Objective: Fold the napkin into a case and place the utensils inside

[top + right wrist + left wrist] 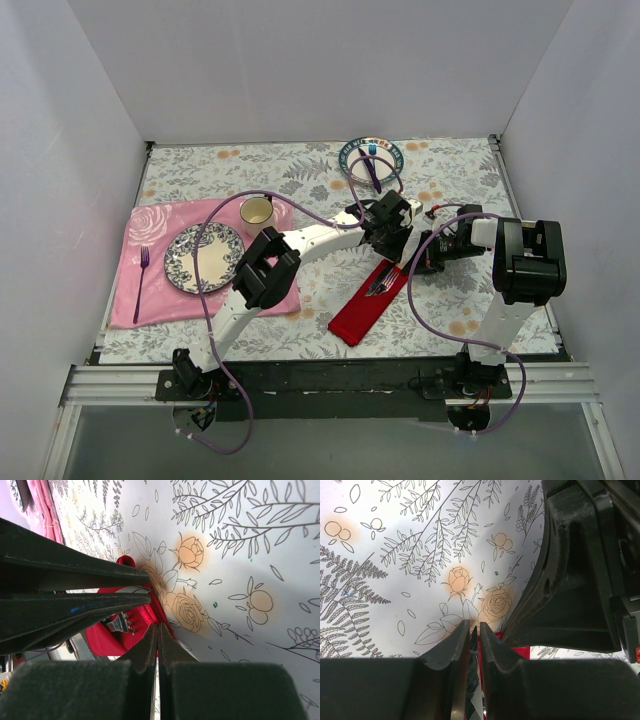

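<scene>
Napkin (358,312) folded into a long red cloth strip, lying diagonally on the floral tablecloth (290,175).
Slim metal utensils (381,281) rest on its far end. The left gripper (474,626) is pinched almost closed on a thin shiny sliver, probably one of them; the right gripper (157,628), just beside, is fully closed on the napkin's edge.

Boxed in on three sides by plain white walls (300,70). Underneath, spread with a pale tablecloth (470,165) of grey ferns and orange roses. Edged in front by a metal rail (110,385). Lit softly, evenly.
</scene>
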Tool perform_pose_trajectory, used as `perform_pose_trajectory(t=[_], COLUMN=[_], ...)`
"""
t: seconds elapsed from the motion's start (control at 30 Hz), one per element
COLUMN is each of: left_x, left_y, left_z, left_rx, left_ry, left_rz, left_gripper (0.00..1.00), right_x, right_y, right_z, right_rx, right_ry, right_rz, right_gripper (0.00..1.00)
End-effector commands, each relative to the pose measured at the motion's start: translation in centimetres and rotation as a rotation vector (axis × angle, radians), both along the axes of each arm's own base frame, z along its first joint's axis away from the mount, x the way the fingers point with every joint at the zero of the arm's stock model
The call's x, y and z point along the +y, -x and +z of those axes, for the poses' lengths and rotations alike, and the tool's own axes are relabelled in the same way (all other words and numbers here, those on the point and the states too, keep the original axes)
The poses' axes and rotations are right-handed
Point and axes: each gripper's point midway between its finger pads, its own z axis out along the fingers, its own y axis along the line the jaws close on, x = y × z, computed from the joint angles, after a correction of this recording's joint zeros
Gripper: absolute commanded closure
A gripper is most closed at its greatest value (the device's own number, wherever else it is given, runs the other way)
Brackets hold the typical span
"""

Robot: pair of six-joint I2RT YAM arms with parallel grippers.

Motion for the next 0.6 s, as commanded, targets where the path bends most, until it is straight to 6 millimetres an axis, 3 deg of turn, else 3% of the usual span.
perform_pose_trajectory(t=[0.0, 0.4, 0.57], left_x=[-0.21, 0.09, 0.14], left_y=[-0.04, -0.06, -0.04], left_z=[1.26, 0.71, 0.74], left_rx=[-0.028, -0.030, -0.033], left_ry=[0.006, -0.008, -0.013], left_rz=[-0.005, -0.011, -0.009], left_gripper=[0.87, 0.88, 0.97], right_x=[0.08, 0.08, 0.08], right_y=[-0.73, -0.77, -0.77], right_z=[0.24, 0.17, 0.09], right_rx=[-0.028, -0.024, -0.022], right_ry=[0.004, 0.004, 0.004], right_rz=[0.010, 0.010, 0.010], right_gripper=[0.99, 0.99, 0.99])
